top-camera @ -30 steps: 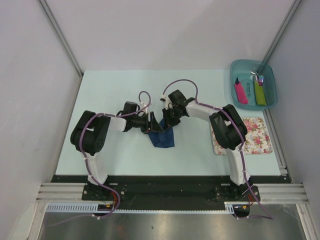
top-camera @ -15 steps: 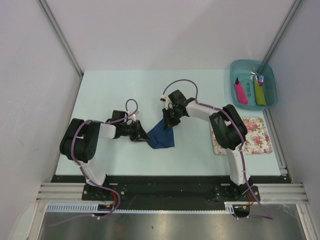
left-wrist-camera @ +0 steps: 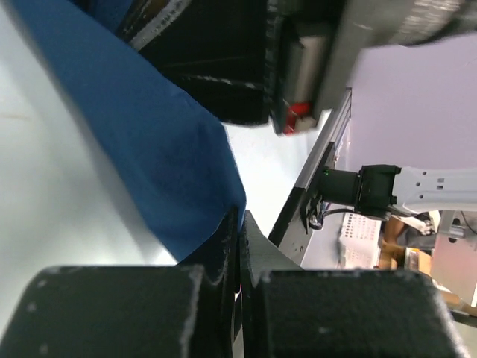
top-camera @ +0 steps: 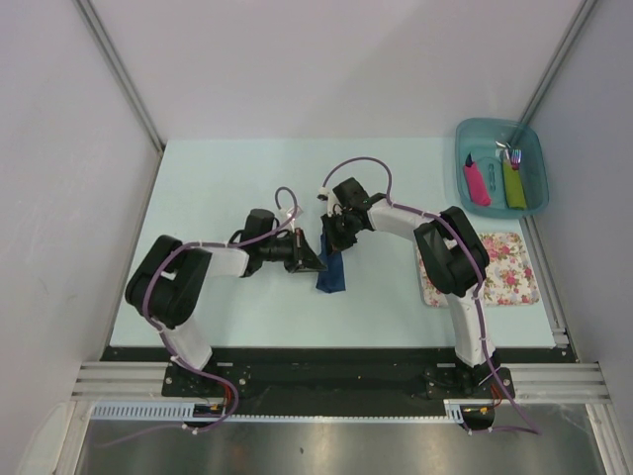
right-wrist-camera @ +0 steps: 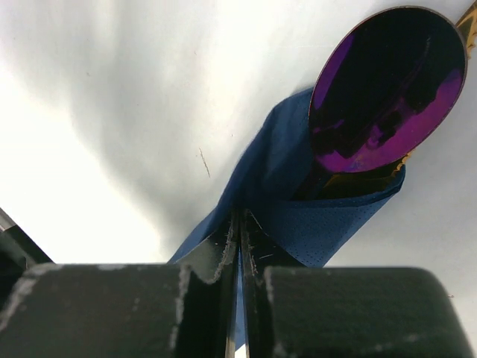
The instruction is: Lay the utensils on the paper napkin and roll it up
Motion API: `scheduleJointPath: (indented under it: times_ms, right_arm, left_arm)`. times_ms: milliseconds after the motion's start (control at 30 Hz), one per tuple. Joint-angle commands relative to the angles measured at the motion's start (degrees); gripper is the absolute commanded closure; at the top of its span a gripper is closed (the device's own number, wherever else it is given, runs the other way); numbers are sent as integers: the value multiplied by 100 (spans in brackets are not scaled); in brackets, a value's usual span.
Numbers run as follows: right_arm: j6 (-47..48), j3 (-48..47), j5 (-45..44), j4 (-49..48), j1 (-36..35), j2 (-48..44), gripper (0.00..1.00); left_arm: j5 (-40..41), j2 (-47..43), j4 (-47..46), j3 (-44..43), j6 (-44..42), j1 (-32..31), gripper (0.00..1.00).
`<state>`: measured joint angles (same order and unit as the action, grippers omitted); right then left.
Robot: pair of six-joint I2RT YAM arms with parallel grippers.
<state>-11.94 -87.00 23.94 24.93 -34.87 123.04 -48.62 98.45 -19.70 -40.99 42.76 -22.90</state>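
Napkin (top-camera: 333,277) sits mid-table (top-camera: 218,178), a dark blue bundle folded narrow, and both arms are right on it. Left jaws are pinched tight on its left edge. Right jaws are clamped on the paper at the far end. Purple spoon (right-wrist-camera: 387,89) pokes out of the fold there, with a tan sliver (right-wrist-camera: 350,184) tucked beneath. Over in the far right corner, a teal tub (top-camera: 492,198) holds a pink-handled piece (top-camera: 477,183) and a green-handled fork (top-camera: 512,183) side by side. A floral mat (top-camera: 504,267) lies just in front of the tub.

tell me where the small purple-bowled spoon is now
Right wrist view, upper right: the small purple-bowled spoon pokes bowl-first out of the folded dark navy paper napkin, just beyond the right gripper pinching it.
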Motion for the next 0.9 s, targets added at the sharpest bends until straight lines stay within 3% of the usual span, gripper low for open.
scheduleJointPath:
  times_ms: [0,267,533,867]
  right_arm:
    - [70,263,-382,-111,-143,457,95]
    - [43,219,-198,-67,-143,326,94]
    - [-281,104,926,-172,217,-429,83]
    - [-1661,1352,2869,-1981,1008,-940,83]
  left_arm:
    - [124,629,-605,-207,504,-154,99]
    - [529,1088,-96,-374,75,-163,100]
    - [766,1079,327,-374,-251,-154,100]
    - [679,1088,142,-366,-216,-163,100]
